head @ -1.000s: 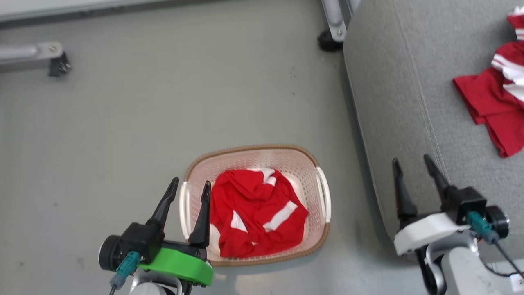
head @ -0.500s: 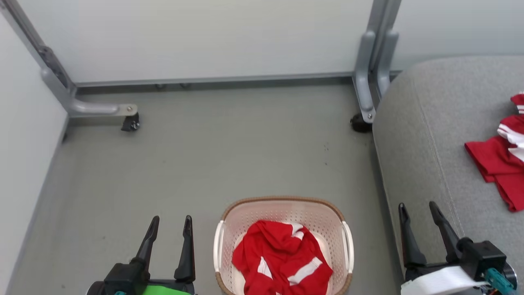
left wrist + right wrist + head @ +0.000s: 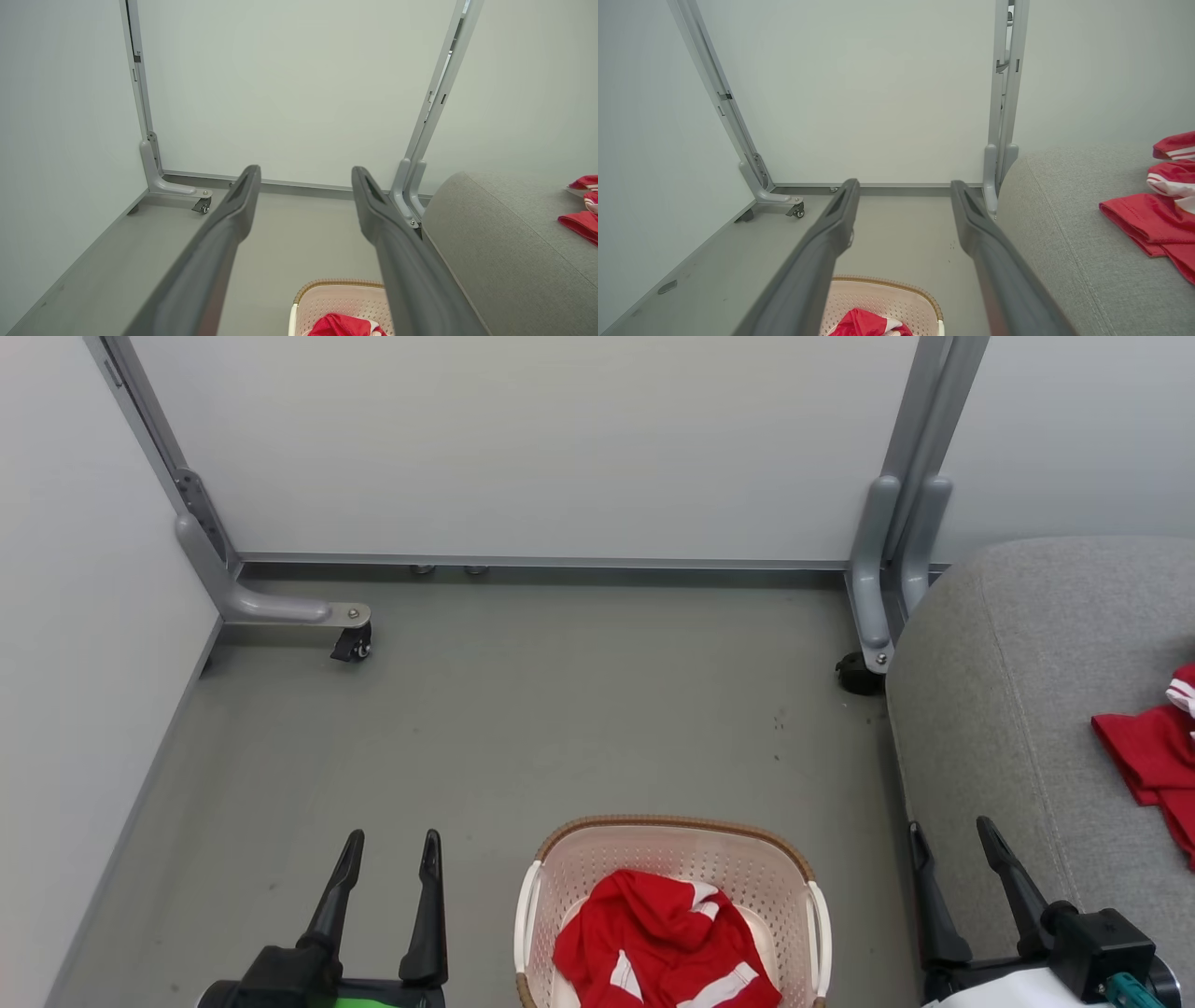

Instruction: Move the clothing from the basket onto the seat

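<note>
Left gripper and right gripper spread and empty, the left no longer over the basket, clothing still inside

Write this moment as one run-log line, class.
left gripper: open, empty | right gripper: open, empty | basket: holds striped red garment | seat: second red garment lies on it

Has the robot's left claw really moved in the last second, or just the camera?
Yes. The left gripper has drawn leftward off the basket: its jaws overlapped the left rim before; now bare floor separates them.
</note>
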Motion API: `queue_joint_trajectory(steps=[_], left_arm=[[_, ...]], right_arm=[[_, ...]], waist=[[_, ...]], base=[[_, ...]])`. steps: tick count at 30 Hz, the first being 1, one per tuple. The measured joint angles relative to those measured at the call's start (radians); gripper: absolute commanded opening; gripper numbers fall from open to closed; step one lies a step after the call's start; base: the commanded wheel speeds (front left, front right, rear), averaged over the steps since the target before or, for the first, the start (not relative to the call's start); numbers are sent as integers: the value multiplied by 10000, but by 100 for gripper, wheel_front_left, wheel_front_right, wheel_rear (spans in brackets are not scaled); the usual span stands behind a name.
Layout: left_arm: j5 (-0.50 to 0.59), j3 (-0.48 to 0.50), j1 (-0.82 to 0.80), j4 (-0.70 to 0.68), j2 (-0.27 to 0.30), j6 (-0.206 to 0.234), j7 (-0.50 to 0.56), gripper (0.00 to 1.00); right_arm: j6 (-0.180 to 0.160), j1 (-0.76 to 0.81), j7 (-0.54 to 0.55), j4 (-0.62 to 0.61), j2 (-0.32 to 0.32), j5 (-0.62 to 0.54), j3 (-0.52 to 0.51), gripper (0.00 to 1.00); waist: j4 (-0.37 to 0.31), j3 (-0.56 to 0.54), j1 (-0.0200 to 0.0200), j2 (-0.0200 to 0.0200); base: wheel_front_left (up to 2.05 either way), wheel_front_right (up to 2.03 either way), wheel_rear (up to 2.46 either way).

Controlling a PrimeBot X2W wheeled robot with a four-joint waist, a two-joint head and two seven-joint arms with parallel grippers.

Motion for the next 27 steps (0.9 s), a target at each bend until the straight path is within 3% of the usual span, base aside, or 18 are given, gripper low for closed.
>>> queue_joint_trajectory(steps=[27], left_arm=[[437, -138, 2, 8, -2, -82, 0, 100]], right_arm=[[0, 5, 0, -4, 0, 2, 23, 100]], waist=[[139, 99, 1, 0]], base=[[0, 0, 0]])
